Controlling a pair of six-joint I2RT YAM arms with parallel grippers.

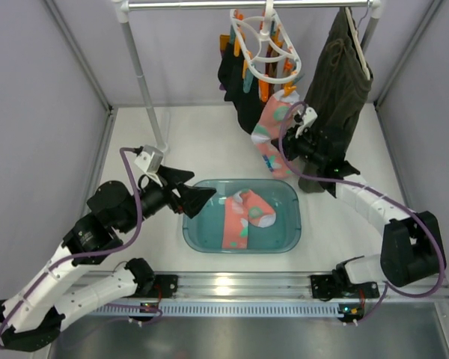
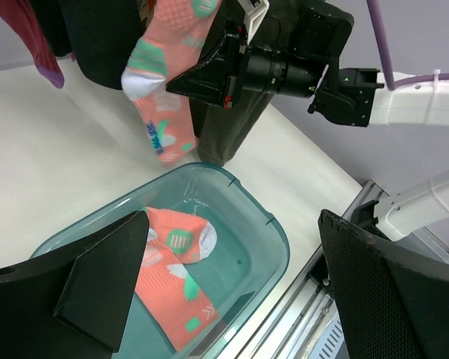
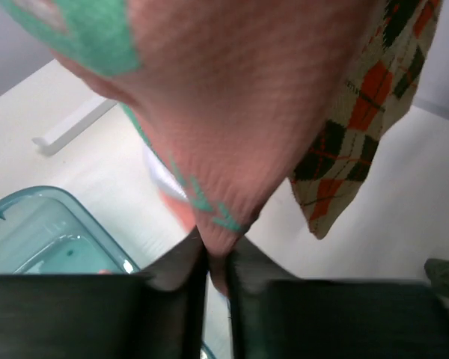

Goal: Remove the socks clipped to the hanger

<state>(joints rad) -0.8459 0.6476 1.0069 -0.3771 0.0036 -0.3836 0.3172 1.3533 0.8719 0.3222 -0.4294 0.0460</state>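
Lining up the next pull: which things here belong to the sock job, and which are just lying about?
Job: clip hanger, hanging pink sock in the right pincer, black socks, argyle sock, binned pink sock, teal tub.
Lying about: olive garment, its pale hanger, rail.

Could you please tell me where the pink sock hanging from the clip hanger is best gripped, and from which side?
Grip the pink sock around its middle, well below the hanger, coming from the right arm's side: it hangs limp and flat there, and black socks crowd its other side. The right end effector pinches a fold there, probably a sound hold.
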